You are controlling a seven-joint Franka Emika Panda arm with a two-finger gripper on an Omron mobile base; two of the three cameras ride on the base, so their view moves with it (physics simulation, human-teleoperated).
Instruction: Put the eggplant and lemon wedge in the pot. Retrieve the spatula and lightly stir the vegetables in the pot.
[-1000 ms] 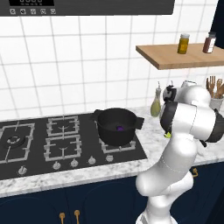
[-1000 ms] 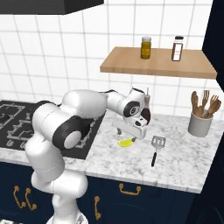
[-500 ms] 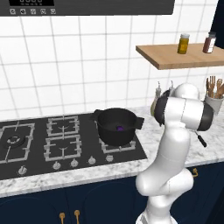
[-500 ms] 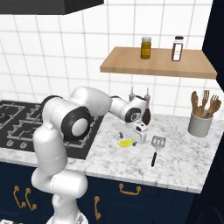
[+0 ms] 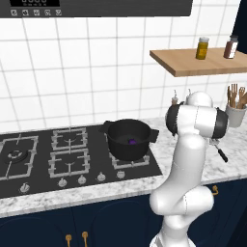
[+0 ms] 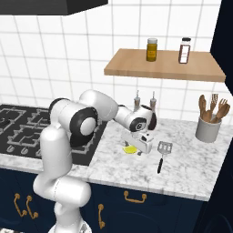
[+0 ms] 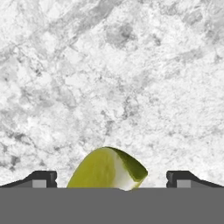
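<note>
Between the spread fingertips [image 7: 43,178], low in the hand view, the lemon wedge [image 7: 107,168] lies on the marble desk [image 7: 131,65] and the tool [image 6: 139,146] hangs released above it. Its curved, slick rind could squirt sideways if the fingers close off-centre, or get shoved along the stone if the descent runs too deep. From the right base view, the arm reaches out low toward three o'clock, wrist bent downward. The spatula [image 6: 161,154] lies just beside at three o'clock. The eggplant [image 5: 131,142] sits inside the pot [image 5: 128,139].

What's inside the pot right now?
The pot holds the eggplant, a small purple piece on its floor. The near wall hides part of the floor. The lemon wedge lies on the counter.
</note>
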